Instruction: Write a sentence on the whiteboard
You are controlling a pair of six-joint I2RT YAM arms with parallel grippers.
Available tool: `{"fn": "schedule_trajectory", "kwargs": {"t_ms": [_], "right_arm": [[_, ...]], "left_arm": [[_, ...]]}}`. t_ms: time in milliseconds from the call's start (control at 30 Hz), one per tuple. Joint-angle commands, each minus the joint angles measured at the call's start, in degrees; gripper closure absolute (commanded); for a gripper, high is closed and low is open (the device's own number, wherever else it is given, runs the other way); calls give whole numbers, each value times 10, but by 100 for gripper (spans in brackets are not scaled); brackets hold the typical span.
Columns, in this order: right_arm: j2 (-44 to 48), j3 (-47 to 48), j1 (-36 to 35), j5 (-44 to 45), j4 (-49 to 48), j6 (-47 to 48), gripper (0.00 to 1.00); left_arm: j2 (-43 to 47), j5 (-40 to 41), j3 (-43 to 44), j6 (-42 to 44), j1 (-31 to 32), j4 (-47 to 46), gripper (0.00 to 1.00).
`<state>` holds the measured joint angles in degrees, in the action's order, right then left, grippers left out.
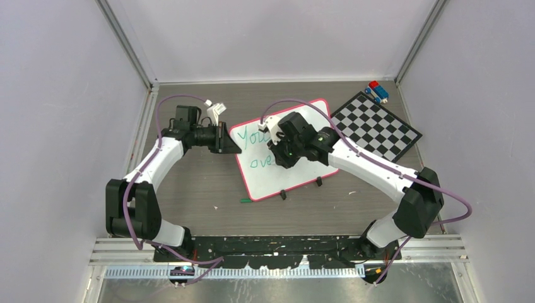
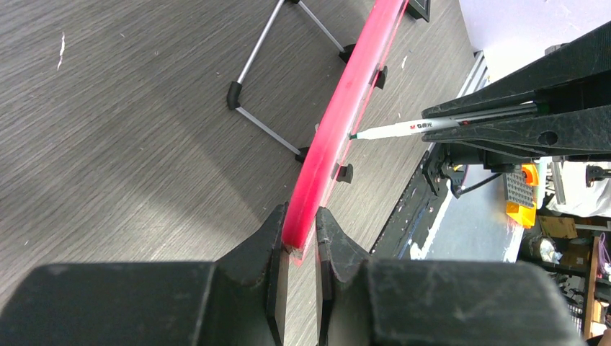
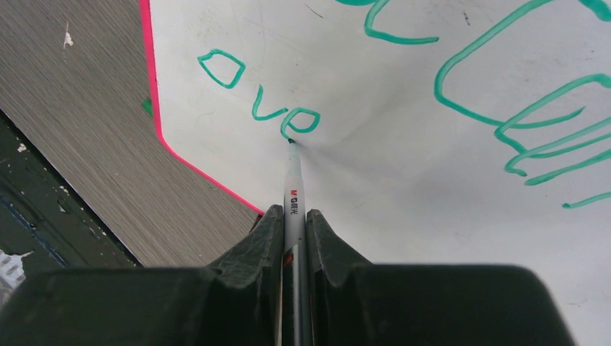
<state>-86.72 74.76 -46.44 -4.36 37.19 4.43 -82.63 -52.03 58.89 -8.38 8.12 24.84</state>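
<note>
The whiteboard [image 1: 277, 180] with its pink-red rim lies mid-table, turned at an angle. My left gripper [image 1: 232, 146] is shut on its left edge; in the left wrist view the rim [image 2: 339, 122] runs up from between the jaws of the left gripper [image 2: 301, 223]. My right gripper [image 1: 282, 158] is shut on a green marker [image 3: 294, 194], whose tip touches the whiteboard [image 3: 403, 187]. The sentence in green reads "You" [image 1: 251, 137] on top and "ove" [image 3: 259, 101] below, with the tip at the "e". The left wrist view shows the marker [image 2: 403, 128] meeting the board's face.
A black-and-white checkered board [image 1: 377, 128] lies at the back right, with a small blue and red toy [image 1: 376, 91] beyond it. A white part [image 1: 217, 110] sits behind the left gripper. A small green cap [image 1: 245, 201] lies by the board's near corner. A wire stand [image 2: 266, 72] props the board.
</note>
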Motion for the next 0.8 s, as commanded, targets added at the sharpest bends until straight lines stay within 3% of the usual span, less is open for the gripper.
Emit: {"fn": "schedule_trajectory", "kwargs": {"t_ms": [0, 367, 767], "right_arm": [[27, 14, 10, 32, -1, 10, 100], [25, 55, 12, 26, 5, 15, 100], [7, 28, 19, 32, -15, 20, 100]], "left_arm": [[5, 29, 17, 7, 1, -3, 100], [6, 29, 19, 6, 1, -2, 100], [8, 33, 17, 9, 0, 1, 100]]}}
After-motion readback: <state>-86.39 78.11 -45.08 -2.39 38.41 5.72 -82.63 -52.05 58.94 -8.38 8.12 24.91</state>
